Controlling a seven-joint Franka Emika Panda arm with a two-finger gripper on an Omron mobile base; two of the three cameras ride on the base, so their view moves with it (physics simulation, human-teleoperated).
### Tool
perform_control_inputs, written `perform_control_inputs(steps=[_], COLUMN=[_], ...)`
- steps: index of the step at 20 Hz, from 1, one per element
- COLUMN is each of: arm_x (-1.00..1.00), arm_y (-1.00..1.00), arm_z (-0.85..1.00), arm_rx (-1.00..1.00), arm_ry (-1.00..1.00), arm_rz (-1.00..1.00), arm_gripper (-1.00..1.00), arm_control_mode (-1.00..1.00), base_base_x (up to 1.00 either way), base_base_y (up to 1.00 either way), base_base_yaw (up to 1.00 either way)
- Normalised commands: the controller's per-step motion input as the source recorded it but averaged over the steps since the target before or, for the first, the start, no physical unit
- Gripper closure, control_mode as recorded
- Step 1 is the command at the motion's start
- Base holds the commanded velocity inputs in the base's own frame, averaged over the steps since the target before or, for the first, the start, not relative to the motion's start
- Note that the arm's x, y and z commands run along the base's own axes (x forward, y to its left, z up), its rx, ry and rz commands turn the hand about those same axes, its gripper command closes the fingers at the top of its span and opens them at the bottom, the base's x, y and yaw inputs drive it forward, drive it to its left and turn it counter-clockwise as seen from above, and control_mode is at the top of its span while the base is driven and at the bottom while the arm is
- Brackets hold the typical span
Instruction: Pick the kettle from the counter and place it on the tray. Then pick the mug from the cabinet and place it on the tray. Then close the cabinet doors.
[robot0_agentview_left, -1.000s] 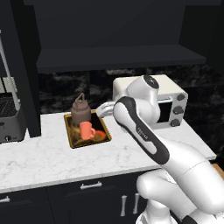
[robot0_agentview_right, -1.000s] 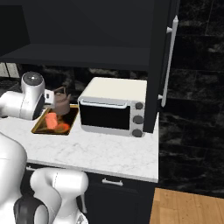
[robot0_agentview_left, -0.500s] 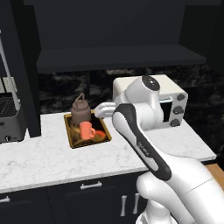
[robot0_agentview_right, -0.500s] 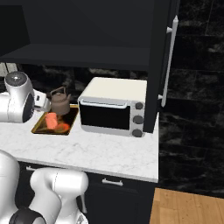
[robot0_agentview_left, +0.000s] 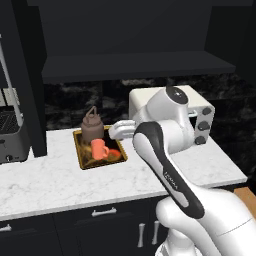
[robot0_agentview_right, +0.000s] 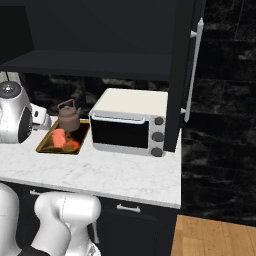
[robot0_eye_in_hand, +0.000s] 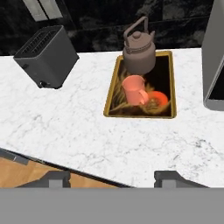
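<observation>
From my remote seat I saw the pincer (robot0_eye_in_hand: 112, 177) hanging above the near edge of the white, grey-veined marble counter (robot0_eye_in_hand: 87, 131), its two dark fingertips (robot0_eye_in_hand: 54, 178) set well apart with nothing between them. It looked down from a height at the counter, clear of everything on it.

Beyond it lay the flat rectangular tray with a golden-yellow rim and dark, orange-swirled surface (robot0_eye_in_hand: 171, 83), resting on the counter. On the tray's far end stood the squat brown matte kettle with an arched loop handle (robot0_eye_in_hand: 139, 50). Just in front of it, also on the tray, stood the small orange-red cylindrical mug with a side handle (robot0_eye_in_hand: 134, 89), upright and close to the kettle.

To the left of the tray, well apart from it, sat a dark grey boxy toaster (robot0_eye_in_hand: 46, 54). To the right was a white toaster oven with a dark glass door and round knobs (robot0_agentview_right: 129, 127), just beside the tray.

Above the counter the large black wall cabinet (robot0_agentview_left: 135, 65) showed its dark inner shelf, and a tall black door with a long silver bar handle (robot0_agentview_right: 192, 70) stood swung out at the right.
</observation>
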Motion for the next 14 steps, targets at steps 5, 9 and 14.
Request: perform_control_inputs(steps=[5,9,14], arm_x=[-0.02,-0.41,-0.58], arm_y=[0.0,0.0,0.0], arm_z=[0.0,0.02,0.11], arm_rx=[0.0,0.0,0.0], arm_ry=[0.0,0.0,0.0], arm_rz=[0.0,0.0,0.0], arm_gripper=[1.0,1.0,1.0], arm_control_mode=[-1.0,-1.0,-1.0], base_base_x=[0.0,0.0,0.0], base_base_y=[0.0,0.0,0.0], base_base_yaw=[0.0,0.0,0.0])
